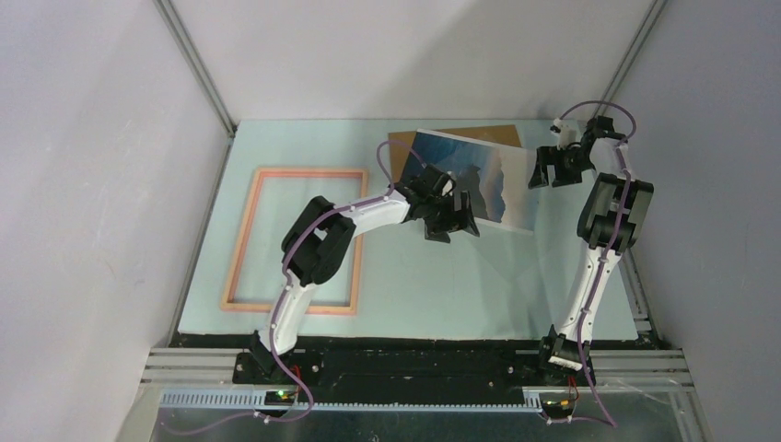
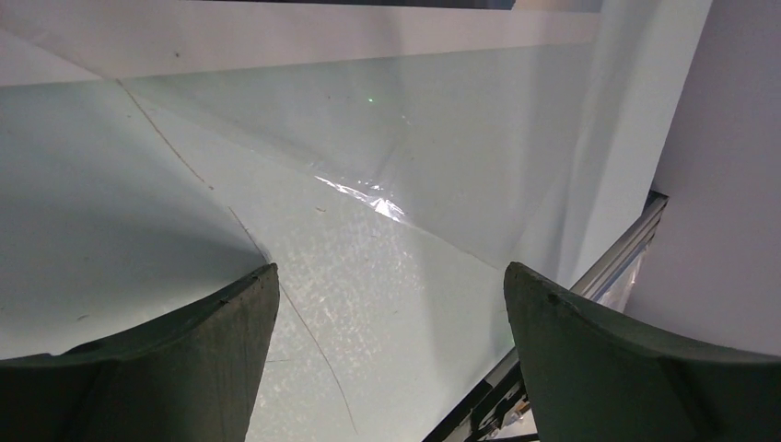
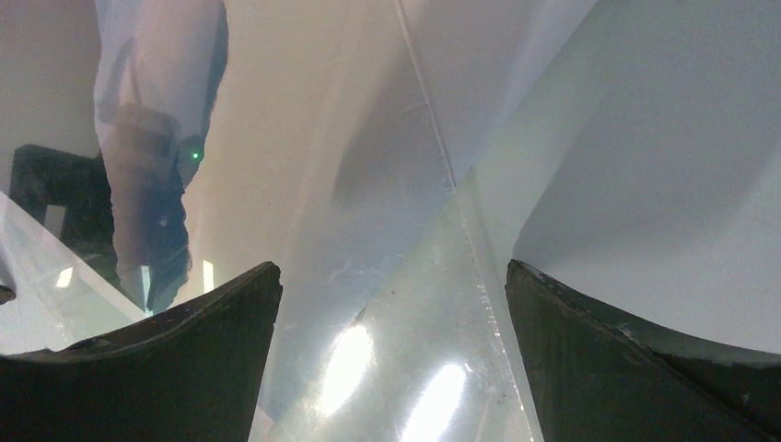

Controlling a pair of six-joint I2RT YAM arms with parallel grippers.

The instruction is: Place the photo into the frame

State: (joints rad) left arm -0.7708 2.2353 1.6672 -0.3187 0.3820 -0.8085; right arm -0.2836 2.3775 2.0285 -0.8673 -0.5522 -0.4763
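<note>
The photo (image 1: 502,180), a blue seascape with dark cliffs, lies face up at the back right of the table, partly over a brown board. The pink frame (image 1: 241,241) lies flat at the left, and the left arm crosses its right rail. My left gripper (image 1: 451,218) hangs open at the photo's front edge. In the left wrist view its open gripper (image 2: 391,267) has a clear plastic sheet over the mat between the fingers. My right gripper (image 1: 550,170) is open at the photo's right edge. In the right wrist view the glossy photo (image 3: 157,120) fills the left side, with glare between the open gripper (image 3: 394,264).
The brown backing board (image 1: 456,138) sticks out from under the photo's far side. The pale green mat (image 1: 433,285) covers the table. Grey walls close in on both sides, and a metal rail (image 2: 617,253) runs along the mat's edge.
</note>
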